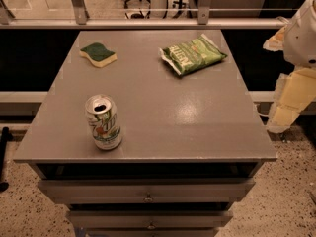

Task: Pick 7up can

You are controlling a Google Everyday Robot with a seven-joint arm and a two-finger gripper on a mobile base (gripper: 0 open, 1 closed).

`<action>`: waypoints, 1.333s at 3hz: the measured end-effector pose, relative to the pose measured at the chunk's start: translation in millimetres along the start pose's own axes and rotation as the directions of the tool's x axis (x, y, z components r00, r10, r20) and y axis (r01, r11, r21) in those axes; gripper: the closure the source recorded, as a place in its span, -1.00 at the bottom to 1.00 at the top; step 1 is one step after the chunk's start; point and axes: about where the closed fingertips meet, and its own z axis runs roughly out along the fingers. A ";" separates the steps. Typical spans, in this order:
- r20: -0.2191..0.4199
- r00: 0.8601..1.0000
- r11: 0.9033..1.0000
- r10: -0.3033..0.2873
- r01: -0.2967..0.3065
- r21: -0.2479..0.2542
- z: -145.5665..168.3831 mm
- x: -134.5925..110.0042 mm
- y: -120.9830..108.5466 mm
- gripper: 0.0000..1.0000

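The 7up can (pixel 103 122) stands upright on the grey cabinet top (pixel 163 112), near the front left. It is white and green with a silver top, and its tab hole is open. My arm hangs at the right edge of the view, beside the cabinet's right side. The gripper (pixel 285 113) is at the arm's lower end, off the cabinet top and far to the right of the can. It holds nothing that I can see.
A green chip bag (pixel 192 54) lies at the back right of the top. A green-and-yellow sponge (pixel 98 54) lies at the back left. Drawers (pixel 148 191) are below the front edge. A rail (pixel 148 22) runs behind the cabinet.
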 end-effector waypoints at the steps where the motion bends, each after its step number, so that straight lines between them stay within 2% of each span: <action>1: 0.000 1.000 1.000 0.000 0.000 0.000 0.0 0.0 0.0 -1.00; 2: 0.096 0.995 0.999 0.029 -0.026 -0.040 19.2 -17.7 3.4 -1.00; 3: 0.339 0.935 0.986 0.106 -0.055 -0.157 64.1 -72.0 14.2 -1.00; 4: 0.533 0.834 0.974 0.144 -0.024 -0.227 76.1 -129.5 29.7 -1.00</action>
